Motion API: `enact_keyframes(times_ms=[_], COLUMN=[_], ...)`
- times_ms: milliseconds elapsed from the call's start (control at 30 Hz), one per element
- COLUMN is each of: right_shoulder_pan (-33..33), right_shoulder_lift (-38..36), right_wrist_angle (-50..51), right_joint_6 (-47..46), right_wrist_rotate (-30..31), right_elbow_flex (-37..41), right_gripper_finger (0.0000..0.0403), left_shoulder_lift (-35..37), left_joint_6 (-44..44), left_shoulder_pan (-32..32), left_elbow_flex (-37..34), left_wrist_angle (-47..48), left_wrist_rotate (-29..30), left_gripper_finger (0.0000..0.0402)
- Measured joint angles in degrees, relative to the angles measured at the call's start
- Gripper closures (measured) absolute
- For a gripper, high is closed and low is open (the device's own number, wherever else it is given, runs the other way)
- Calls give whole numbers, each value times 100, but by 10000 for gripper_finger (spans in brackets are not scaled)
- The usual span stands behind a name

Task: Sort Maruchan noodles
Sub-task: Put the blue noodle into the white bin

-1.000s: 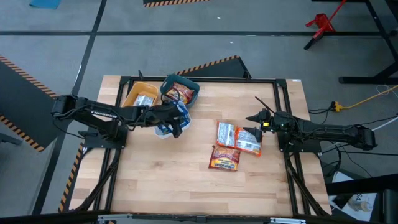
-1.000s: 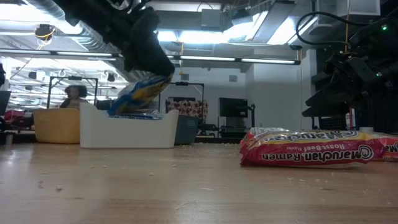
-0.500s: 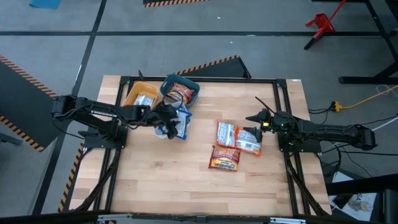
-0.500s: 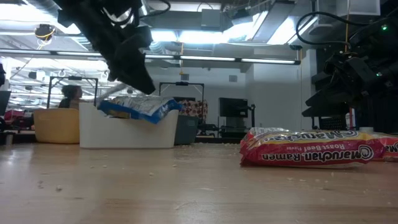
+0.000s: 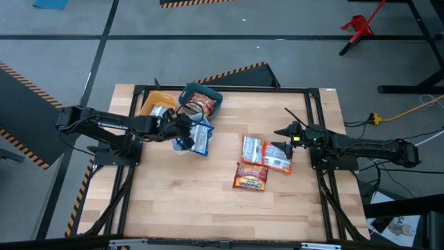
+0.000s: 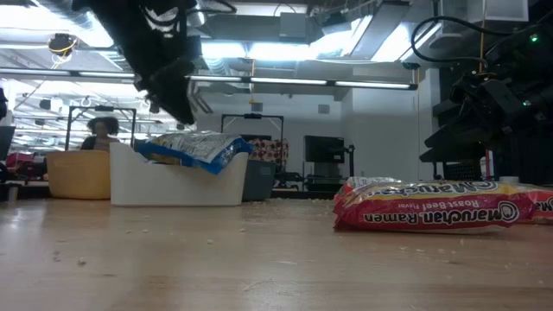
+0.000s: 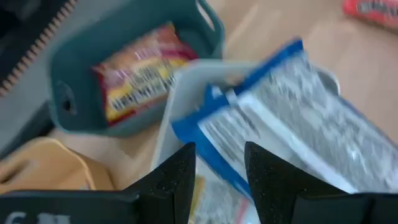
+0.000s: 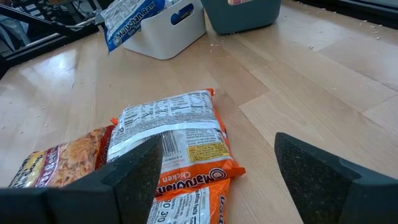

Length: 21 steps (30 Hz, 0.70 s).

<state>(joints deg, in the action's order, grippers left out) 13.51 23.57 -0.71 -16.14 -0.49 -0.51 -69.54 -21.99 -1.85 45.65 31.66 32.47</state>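
Observation:
A blue-white noodle packet (image 5: 200, 137) lies across the top of the white bin (image 6: 173, 177), its far part resting on the bin's rim (image 7: 180, 81). My left gripper (image 7: 221, 180) is part open above the packet's blue end and slants down from the table's left (image 5: 183, 131). A red packet lies in the teal bin (image 5: 208, 97). A silver one lies in the yellow bin (image 5: 149, 104). Three more packets (image 5: 252, 149) (image 5: 277, 157) (image 5: 251, 177) lie flat on the table at the right. My right gripper (image 5: 281, 132) waits open just beyond them. My left gripper has the packet's blue end edge (image 7: 217, 163) below its two fingers, which come slanting down from the table's left. The fingers hide how far back the edge reaches. The packet (image 6: 194, 147) lies almost flat on the white bin's rim and sticks out past its right side.
The three bins stand close together at the far left of the table. The orange chicken packet (image 8: 174, 137) lies right under my right gripper (image 8: 219, 146). Bare wood runs along the near half of the table (image 5: 194, 201). A dark frame edges the tabletop.
The blue-white packet hung tilted below my left gripper above the white bin. It now lies flat across the bin's top. My left gripper has drawn back toward the table's left edge and turned at the wrist.

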Motion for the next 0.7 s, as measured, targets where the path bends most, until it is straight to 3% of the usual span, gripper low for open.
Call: enact_keyframes(times_ms=[133,400,533,700], right_shoulder_pan=[0,-1,0,-1], right_shoulder_lift=[0,0,31,165], right_wrist_angle=[0,0,0,0], right_joint_6=[-1,-4,-2,-2], right_wrist_rotate=[0,-7,-5,-2], right_elbow_flex=[0,0,0,0], right_gripper_finger=[107,107,107,107], left_shoulder_lift=[2,233,337,48], left_joint_6=[-53,-778,-622,-1077], left_shoulder_pan=[-72,18,373,988], left_elbow_flex=[70,375,497,500], left_wrist_angle=[43,182,24,-119], left_wrist_rotate=[158,-1384,-2748,-2556], left_gripper_finger=[270,269,270,282])
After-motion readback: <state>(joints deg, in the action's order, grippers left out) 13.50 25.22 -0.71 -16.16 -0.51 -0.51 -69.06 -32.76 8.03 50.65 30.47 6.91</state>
